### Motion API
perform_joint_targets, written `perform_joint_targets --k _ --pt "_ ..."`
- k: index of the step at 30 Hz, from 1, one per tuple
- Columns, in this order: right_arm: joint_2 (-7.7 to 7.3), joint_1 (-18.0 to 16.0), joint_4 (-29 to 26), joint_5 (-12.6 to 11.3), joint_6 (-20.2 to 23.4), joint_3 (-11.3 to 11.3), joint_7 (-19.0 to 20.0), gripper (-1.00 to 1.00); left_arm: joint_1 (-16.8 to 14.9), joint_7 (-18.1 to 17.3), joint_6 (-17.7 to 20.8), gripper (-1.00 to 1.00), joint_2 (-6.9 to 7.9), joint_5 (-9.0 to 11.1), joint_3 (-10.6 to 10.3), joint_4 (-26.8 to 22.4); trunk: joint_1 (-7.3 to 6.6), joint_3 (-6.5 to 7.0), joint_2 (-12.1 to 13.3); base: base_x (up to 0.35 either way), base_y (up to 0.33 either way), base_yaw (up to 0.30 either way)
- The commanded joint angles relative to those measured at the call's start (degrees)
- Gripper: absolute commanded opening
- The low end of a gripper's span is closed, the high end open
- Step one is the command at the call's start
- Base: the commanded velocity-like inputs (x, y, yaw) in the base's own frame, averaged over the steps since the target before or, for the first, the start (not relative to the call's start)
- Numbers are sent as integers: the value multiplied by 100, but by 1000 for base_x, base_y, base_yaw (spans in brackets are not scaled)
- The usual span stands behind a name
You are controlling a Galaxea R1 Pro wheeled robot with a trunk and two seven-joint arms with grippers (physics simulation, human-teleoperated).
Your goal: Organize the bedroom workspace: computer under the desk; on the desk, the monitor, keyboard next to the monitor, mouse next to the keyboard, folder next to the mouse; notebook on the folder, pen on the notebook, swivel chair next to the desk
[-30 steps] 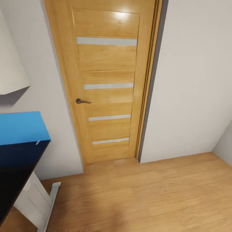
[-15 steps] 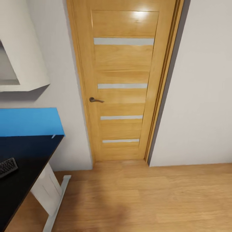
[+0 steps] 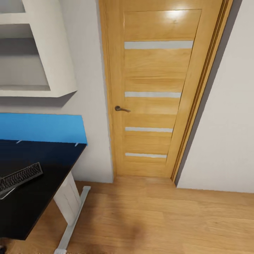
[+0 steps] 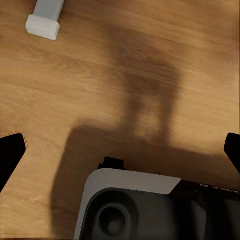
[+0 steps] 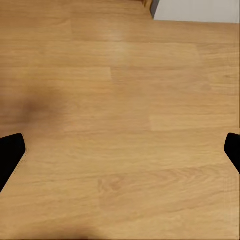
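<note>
Room: wood floor [image 3: 169, 218], pale wall, oak door [image 3: 157, 91] with handle [image 3: 121, 109]. View has swung left since earlier, bringing in white shelving [image 3: 46, 53] and more of the black tabletop [image 3: 38, 190] (white leg below). Keyboard [image 3: 19, 177] now lies on it, before a blue panel [image 3: 40, 127]. Left tool [image 4: 120, 152] and right tool [image 5: 120, 150]: fingers spread wide, empty, over floor.
</note>
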Motion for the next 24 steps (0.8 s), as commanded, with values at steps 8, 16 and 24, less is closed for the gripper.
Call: perform_joint_targets --k 8,16,24 --pt "-6 -2 -8 9 -13 3 -25 100 -6 -5 23 100 -15 -1 -2 5 0 -6 -4 0 -106 284" --pt "-15 -4 -16 9 -13 3 -25 100 -6 -8 33 100 -27 -9 -9 5 0 -6 -4 0 -291 284" --pt "-17 -3 -16 15 -13 3 -25 100 -5 -9 34 100 -27 -5 -9 5 0 -6 -4 0 -307 284"
